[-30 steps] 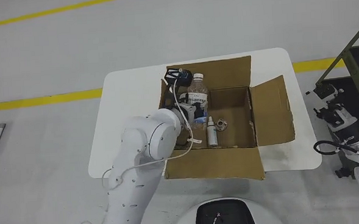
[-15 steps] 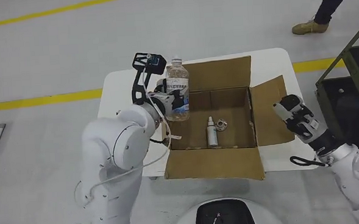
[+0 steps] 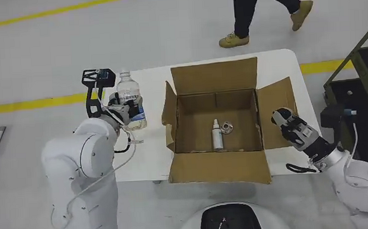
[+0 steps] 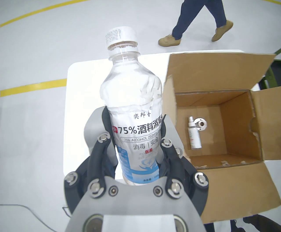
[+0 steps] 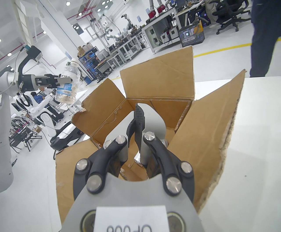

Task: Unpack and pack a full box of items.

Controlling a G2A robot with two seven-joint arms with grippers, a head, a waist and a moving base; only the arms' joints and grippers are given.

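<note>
My left gripper (image 3: pixel 126 109) (image 4: pixel 135 140) is shut on a clear plastic bottle (image 3: pixel 131 100) (image 4: pixel 131 103) with a white cap, held upright above the white table's left part, left of the open cardboard box (image 3: pixel 219 164) (image 4: pixel 232 184). On the box's floor lie a small white spray bottle (image 3: pixel 217 134) (image 4: pixel 194 134) and a small round metal part (image 3: pixel 227 127) (image 4: pixel 200 124). My right gripper (image 3: pixel 286 123) (image 5: pixel 138 123) hangs over the box's right flap, its fingers closed together with nothing between them. The held bottle (image 5: pixel 68 84) also shows far off in the right wrist view.
The white table (image 3: pixel 131 160) has bare surface left of the box and a strip on the right (image 3: pixel 311 139). The box's flaps stand open on all sides. A dark metal frame (image 3: pixel 357 74) stands beyond the table's right edge. A person walks past behind the table.
My left gripper has carried the bottle out of the box and leftward over the table. My right gripper has come in from the right to the box's right flap.
</note>
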